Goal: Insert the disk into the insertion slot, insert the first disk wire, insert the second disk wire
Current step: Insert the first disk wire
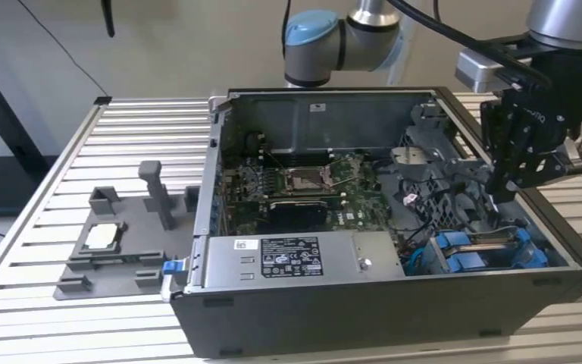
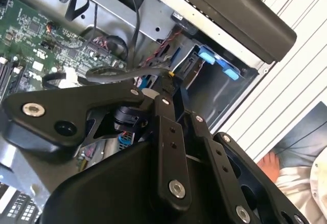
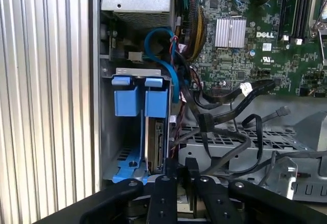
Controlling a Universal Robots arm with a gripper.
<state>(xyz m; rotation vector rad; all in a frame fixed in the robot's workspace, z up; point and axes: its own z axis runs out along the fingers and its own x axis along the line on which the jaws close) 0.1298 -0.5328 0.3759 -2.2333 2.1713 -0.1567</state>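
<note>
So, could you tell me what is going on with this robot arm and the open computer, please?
A single robot arm is working inside an open computer case on a slatted table. Its end effector hangs above the insertion slot. The disk, in its blue frame, appears to sit already in that slot. Loose black cables lie beside the bay. Whether any of them is plugged into the disk cannot be made out.

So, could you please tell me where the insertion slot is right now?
The insertion slot is in the near corner of the open case on the exterior view's right, next to the power-supply box and below the gripper.
</note>
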